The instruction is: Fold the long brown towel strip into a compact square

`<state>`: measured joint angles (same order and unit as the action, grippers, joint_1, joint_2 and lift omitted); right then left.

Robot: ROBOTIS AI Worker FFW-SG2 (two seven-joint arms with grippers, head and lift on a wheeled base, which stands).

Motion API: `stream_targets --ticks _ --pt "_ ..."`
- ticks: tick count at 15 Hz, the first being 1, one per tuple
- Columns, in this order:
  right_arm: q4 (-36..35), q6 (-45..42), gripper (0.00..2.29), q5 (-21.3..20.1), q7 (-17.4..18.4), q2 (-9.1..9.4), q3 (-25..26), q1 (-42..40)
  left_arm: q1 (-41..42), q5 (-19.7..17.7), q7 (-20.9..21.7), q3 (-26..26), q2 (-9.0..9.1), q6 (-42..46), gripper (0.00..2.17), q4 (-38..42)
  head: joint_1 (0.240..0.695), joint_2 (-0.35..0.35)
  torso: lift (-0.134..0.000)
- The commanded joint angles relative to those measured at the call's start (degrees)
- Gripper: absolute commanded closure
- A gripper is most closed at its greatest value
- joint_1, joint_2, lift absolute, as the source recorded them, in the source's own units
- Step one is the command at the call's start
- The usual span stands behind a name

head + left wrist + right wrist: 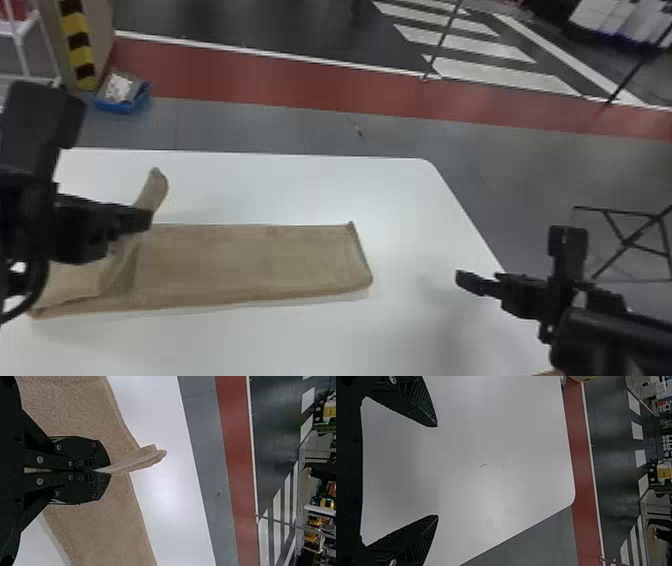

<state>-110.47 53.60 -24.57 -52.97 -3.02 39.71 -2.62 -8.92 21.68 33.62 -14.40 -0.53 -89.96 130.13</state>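
Left gripper (146, 220): jaws clenched on a raised fold of the brown towel (250, 265). Fold's end juts up past the fingertips; the rest lies lengthwise on the tabletop (280, 187), flat toward the right. Right gripper (470, 282): jaws released, spread wide, over the tabletop, apart from the towel.

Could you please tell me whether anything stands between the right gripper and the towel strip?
Nothing visible does: only white table lies between the open right gripper and the towel strip, which the left gripper pinches farther left.
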Motion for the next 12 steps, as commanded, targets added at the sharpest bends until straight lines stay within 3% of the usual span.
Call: stream_targets --ticks 1,6,10,11,12 --pt "0.0 -0.2 0.06 0.4 -0.12 -0.41 0.45 -0.2 -0.4 0.29 -1.72 -2.39 0.68 -0.07 1.91 -3.31 0.695 -0.35 -0.125" --pt "-3.78 2.08 0.06 1.63 -1.26 -0.41 0.54 -0.37 -1.63 -0.94 -6.2 -4.76 0.68 -0.07 1.91 -5.24 0.695 -0.35 -0.125" --pt "-3.78 2.43 0.06 1.54 -1.17 -0.41 0.01 -0.11 -1.63 -5.07 -15.34 -6.87 0.68 -0.07 1.79 -5.42 0.695 -0.35 -0.125" --pt "-3.78 2.43 0.06 1.54 -1.17 -0.41 -0.08 -0.11 -1.54 -5.42 -16.22 -7.49 0.68 -0.07 1.12 -5.42 0.695 -0.35 -0.125" --pt "-3.78 2.43 0.06 1.45 -1.17 -0.41 -0.16 -0.11 -0.92 -5.86 -16.31 -8.28 0.68 -0.07 0.14 -5.33 0.695 -0.35 -0.125"
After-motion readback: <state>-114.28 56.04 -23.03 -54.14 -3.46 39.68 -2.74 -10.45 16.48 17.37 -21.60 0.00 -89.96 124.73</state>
